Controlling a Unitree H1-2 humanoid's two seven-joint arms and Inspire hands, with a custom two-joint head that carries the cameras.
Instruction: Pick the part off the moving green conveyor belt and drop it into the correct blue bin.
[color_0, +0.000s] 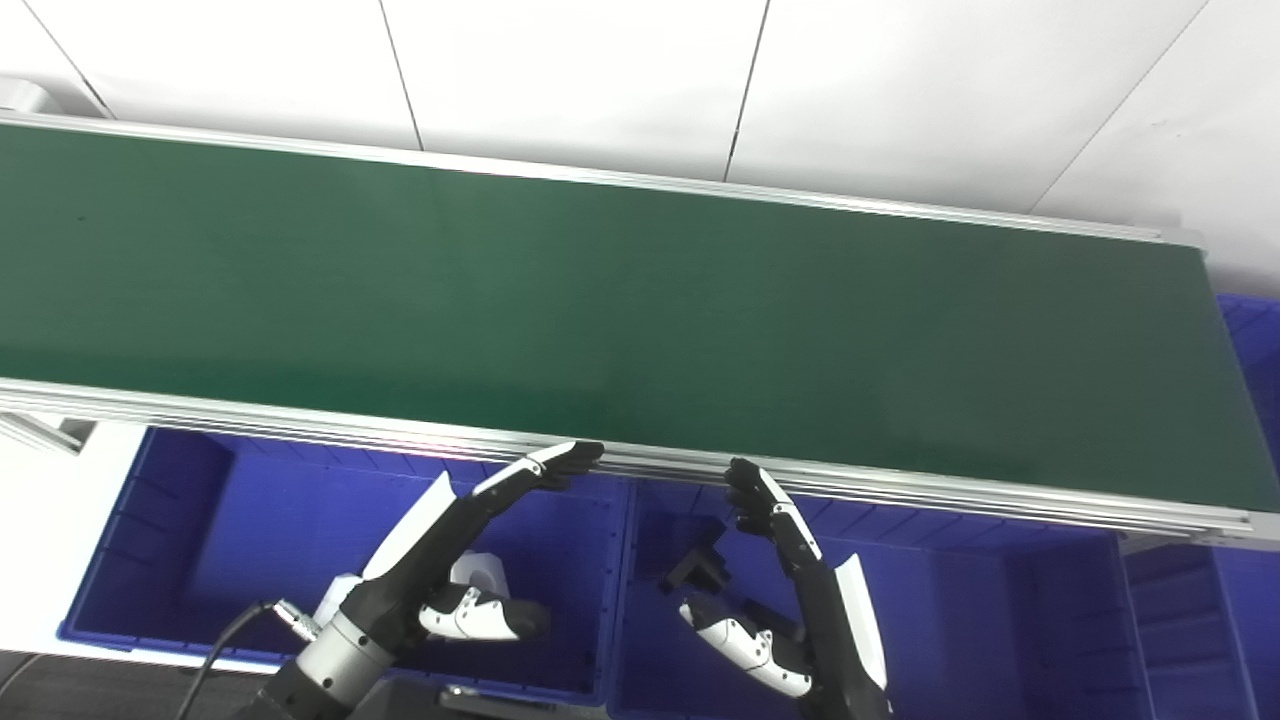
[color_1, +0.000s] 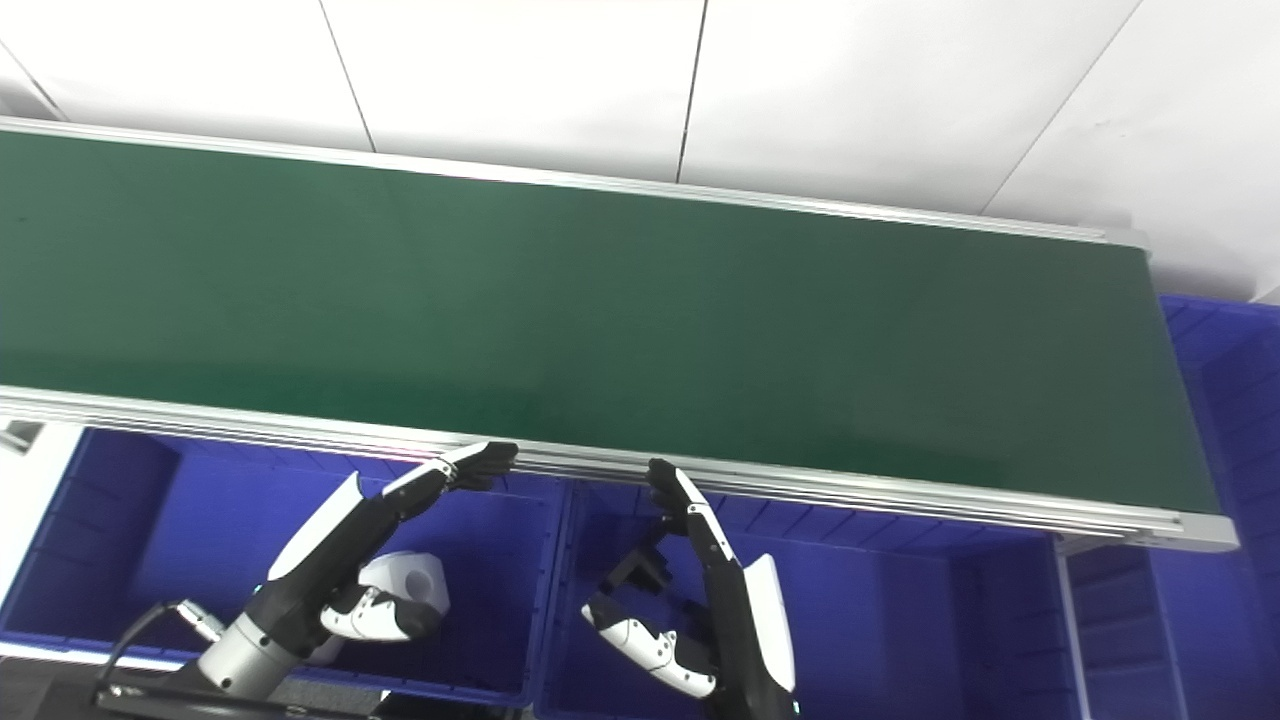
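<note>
Belt: green conveyor belt runs across the whole frame from upper left to right, tilted slightly down toward the right; its surface carries no part anywhere in view.
Belt frame: aluminium rail along the near edge, a second rail along the far edge.
Left hand: lower centre-left of the frame, fingers straight and spread apart from the thumb, holding nothing; fingertips reach up to the near rail, touching or just short of it, cannot tell which.
Right hand: lower centre of the frame, fingers extended upward with the thumb held out to the left, holding nothing; fingertips just below the near rail.
Left blue bin: lower left, under the belt edge; a white part lies inside it, partly hidden by the left hand's thumb.
Middle blue bin: lower centre to right, below the right hand; a black part lies inside it, just left of the right hand's fingers.
Further bin: another blue bin at the right edge of the frame, past the belt's end; contents not visible.
Background: white panelled wall across the top of the frame.
Cable: black cable at the left wrist, bottom left.
</note>
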